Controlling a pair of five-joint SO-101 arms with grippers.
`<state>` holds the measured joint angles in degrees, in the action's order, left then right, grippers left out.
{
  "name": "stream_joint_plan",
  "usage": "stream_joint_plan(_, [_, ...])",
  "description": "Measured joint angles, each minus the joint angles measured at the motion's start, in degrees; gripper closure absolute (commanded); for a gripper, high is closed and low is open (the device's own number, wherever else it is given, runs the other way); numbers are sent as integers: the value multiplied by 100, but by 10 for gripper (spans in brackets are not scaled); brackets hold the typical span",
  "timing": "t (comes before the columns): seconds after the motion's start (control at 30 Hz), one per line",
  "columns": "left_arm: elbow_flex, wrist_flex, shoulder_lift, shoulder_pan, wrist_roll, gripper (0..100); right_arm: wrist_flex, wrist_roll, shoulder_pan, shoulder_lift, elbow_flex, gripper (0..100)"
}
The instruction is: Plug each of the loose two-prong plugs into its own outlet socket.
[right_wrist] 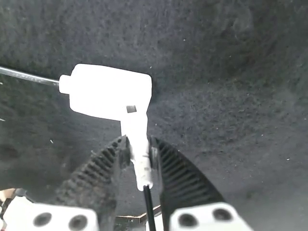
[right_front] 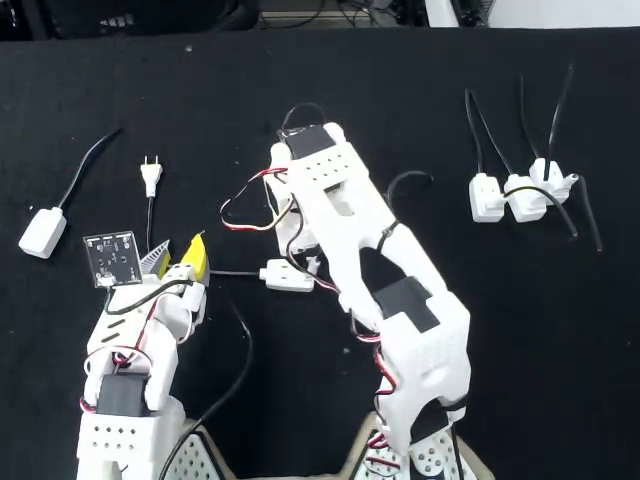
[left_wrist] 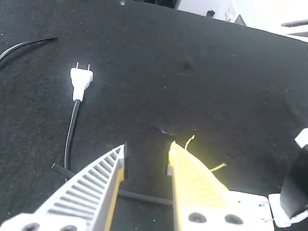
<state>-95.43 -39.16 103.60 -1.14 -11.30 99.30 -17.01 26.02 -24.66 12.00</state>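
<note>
Right gripper (right_wrist: 138, 142) clamped on white two-prong plug (right_wrist: 141, 168), which butts against white plastic socket block (right_wrist: 108, 94). Left gripper (left_wrist: 147, 145) parted, empty; loose white plug (left_wrist: 80, 79) lies nearby.

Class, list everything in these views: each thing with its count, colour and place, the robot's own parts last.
centre socket: one, white, mid-table.
held plug: one, white, gripped, its front at the centre socket.
loose plug: one, white with a black lead, left part, lying free.
lone socket: one, white with a black lead, far left.
socket cluster: about three white pieces with black leads, right side.
black cable: one, left of centre.
table: one, black.
left pincer: one, white and yellow, open, above the black cable.
right pincer: one, black, shut on the held plug.
left arm, right arm: two, white, near edge.
</note>
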Motion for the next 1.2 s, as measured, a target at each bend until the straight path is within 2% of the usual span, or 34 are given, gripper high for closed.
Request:
stream_joint_plan(0.2, [0,0,0,0,0,848,0,-290,-229,0,0,986])
stream_joint_plan(0.53, [0,0,0,0,0,848,0,-334,-105,0,0,986])
stream_joint_plan(0.7, [0,0,0,0,0,848,9,211,105,-193,0,987])
stream_joint_plan(0.9, [0,0,0,0,0,848,9,431,132,-431,9,988])
stream_joint_plan(1.2, [0,0,0,0,0,848,18,1495,132,-527,18,988])
